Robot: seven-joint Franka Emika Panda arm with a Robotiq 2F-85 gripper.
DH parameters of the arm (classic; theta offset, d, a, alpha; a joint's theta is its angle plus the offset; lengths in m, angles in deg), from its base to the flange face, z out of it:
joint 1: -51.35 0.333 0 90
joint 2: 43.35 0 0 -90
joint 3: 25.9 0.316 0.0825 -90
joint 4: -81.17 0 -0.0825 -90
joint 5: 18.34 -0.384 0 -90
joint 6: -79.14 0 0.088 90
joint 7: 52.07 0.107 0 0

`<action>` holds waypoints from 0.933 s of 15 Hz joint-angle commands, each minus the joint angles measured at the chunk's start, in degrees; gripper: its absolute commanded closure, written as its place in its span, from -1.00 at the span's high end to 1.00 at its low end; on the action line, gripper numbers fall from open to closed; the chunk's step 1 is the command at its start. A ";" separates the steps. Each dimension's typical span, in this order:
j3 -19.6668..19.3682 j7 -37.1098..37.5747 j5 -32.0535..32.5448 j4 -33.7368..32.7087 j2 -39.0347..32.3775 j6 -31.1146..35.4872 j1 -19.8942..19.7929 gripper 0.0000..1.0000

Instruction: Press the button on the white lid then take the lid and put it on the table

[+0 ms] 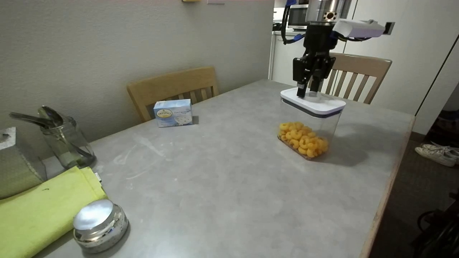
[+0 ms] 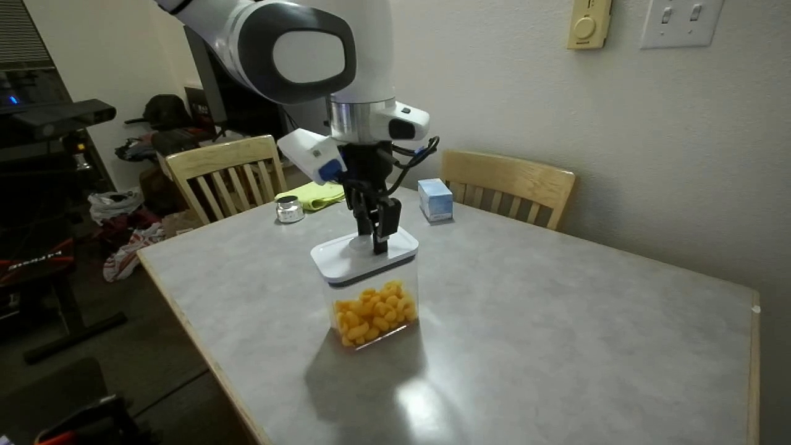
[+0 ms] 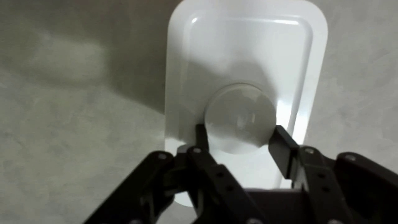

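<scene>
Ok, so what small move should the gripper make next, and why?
I'd probably close the gripper snugly on the button before any lift. Its fingers stand on opposite sides of the button, which is raised above the white lid, and the lid sits on the clear container. I can't tell whether the fingers already grip.

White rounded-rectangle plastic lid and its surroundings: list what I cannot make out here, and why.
Wrist view: the black gripper hides part of the white lid.
Wrist view: dark, blurred contact leaves unclear whether the gripper clamps the raised round white button.
In an exterior view, the picture's left edge cuts off the folded yellow fabric cloth.
In an exterior view, fine print on the pale blue cardboard box is too small to read.
</scene>
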 commanded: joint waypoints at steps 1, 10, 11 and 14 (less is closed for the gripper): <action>0.26 -2.14 -1.66 0.22 -0.72 1.00 -0.65 -0.46; -0.12 -0.69 1.83 2.42 2.61 1.10 0.49 -0.46; -0.14 -0.75 2.57 2.62 3.22 0.95 0.69 -0.46; -0.18 -0.03 5.83 2.84 5.14 0.88 1.56 -0.46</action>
